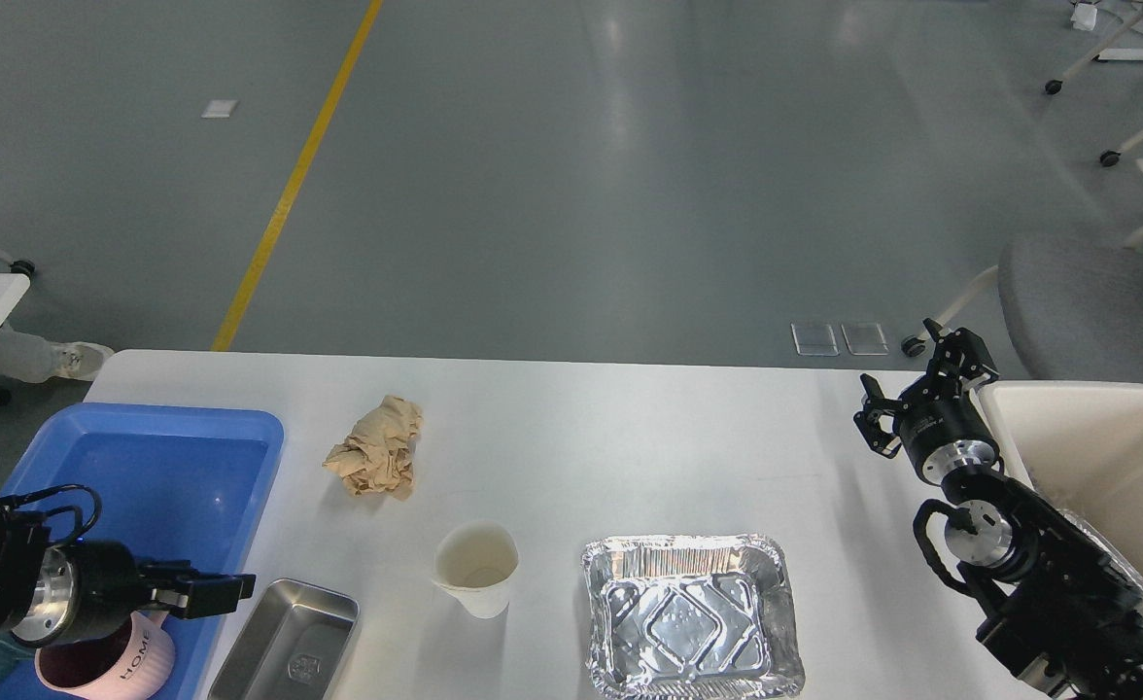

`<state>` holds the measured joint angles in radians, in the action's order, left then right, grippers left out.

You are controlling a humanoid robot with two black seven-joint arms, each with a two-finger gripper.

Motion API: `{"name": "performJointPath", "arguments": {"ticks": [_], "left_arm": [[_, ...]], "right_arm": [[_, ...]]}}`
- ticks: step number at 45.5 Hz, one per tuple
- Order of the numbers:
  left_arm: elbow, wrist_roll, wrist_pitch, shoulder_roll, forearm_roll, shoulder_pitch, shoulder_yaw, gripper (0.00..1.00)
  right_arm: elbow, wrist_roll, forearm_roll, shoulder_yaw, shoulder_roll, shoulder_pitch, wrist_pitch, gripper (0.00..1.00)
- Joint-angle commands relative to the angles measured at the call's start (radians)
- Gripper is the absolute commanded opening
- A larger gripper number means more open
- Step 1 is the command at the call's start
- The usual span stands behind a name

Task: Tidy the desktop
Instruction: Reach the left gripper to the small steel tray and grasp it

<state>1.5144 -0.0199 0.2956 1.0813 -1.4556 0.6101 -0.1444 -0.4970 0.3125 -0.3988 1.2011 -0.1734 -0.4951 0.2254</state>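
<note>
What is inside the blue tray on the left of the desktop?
The blue tray holds a pink mug at its near end, with the left gripper above it. The far part is bare. The arm hides the near left corner.

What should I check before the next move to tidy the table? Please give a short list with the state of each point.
1. Right gripper free: ok, fingers spread, nothing held.
2. Left gripper free: cannot tell, seen side-on.
3. Crumpled brown paper reachable: ok, lies alone on the desktop.
4. Paper cup upright: ok, beside the foil tray.
5. Cream bin open: ok, beside the right gripper.
6. Blue tray has room: ok, far part bare.
</note>
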Motion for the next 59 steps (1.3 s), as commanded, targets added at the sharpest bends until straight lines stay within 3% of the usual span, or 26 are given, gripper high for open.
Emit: {"name": "performJointPath", "arguments": {"ticks": [1,8,24,43,54,59], "left_arm": [[-0.033,0.001,-0.012,-0.046,-0.005,-0.026,0.0,0.82],[-0.056,0.001,-0.033,-0.083,-0.005,-0.044,0.0,0.81],[-0.097,0.001,-0.036,-0.109,-0.005,-0.079,0.0,0.65],[-0.111,0.011,-0.029,-0.123,-0.005,-0.087,0.006,0.2],[-0.111,0.009,-0.026,-0.124,-0.003,-0.096,0.005,0.15],[-0.111,0.003,-0.024,-0.124,-0.003,-0.098,0.006,0.08]], "right_arm": [[0.0,0.0,0.0,0.0,0.0,0.003,0.0,1.0],[0.0,0.0,0.0,0.0,0.0,0.004,0.0,1.0],[0.0,0.0,0.0,-0.001,0.0,0.006,0.0,1.0],[-0.002,0.0,0.0,-0.001,0.0,0.006,0.0,1.0],[0.001,0.0,0.0,-0.001,0.0,0.006,0.0,1.0],[0.001,-0.001,0.0,-0.001,-0.009,0.006,0.0,1.0]]}}
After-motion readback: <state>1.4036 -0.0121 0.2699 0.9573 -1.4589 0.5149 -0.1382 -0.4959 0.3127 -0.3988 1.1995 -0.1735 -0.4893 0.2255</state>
